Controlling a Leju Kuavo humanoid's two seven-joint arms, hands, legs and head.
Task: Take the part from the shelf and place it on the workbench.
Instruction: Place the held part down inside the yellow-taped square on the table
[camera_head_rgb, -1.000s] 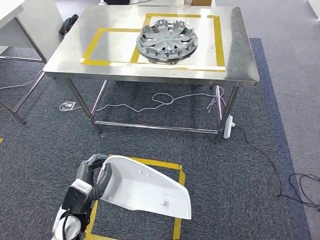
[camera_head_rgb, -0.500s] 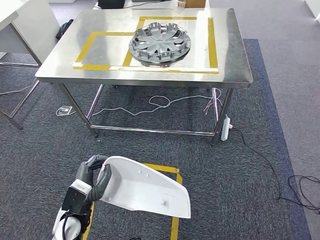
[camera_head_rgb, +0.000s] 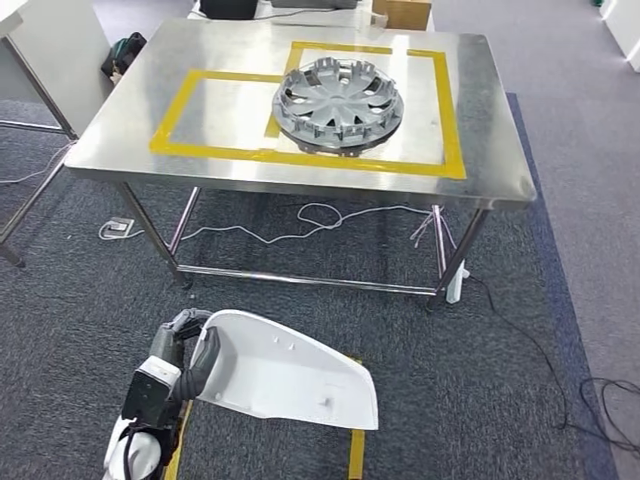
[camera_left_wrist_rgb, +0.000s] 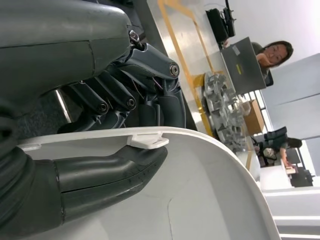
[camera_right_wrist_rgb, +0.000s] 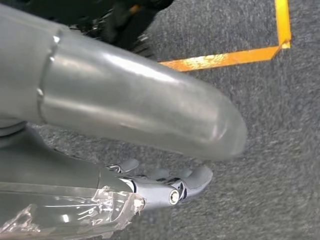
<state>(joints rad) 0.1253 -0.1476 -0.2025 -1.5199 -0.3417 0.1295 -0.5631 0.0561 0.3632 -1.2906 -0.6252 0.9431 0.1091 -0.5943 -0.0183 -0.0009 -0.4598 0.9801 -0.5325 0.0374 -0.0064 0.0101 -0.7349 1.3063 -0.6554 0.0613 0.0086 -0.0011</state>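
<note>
Left hand (camera_head_rgb: 183, 352) clamped on the near edge of the white part (camera_head_rgb: 290, 372), thumb tucked inside the shell, fingers (camera_left_wrist_rgb: 113, 97) wrapped over the outer rim beside a small moulded tab. Carried low out front, above the carpet and the yellow floor tape (camera_head_rgb: 356, 452), well short of the workbench (camera_head_rgb: 490, 150). Up ahead on the steel top: a silver wheel cover (camera_head_rgb: 337, 100) sitting inside the right-hand taped rectangle, with the left taped rectangle (camera_head_rgb: 215, 115) bare. Right hand (camera_right_wrist_rgb: 166, 182) hanging down over the carpet, fingers seemingly loose and nothing in them, though too little on show to call it apart or curled. Looks like a thin, hollow plastic shell: probably light, fairly stiff, smooth and glossy, so likely slippery under the fingers. Held at one end only, with the long body cantilevered out to the right, so prone to swing or twist. Best hold probably right where it is now, pinching through the rim wall; small clips inside looking easy to snap on a hard set-down.
</note>
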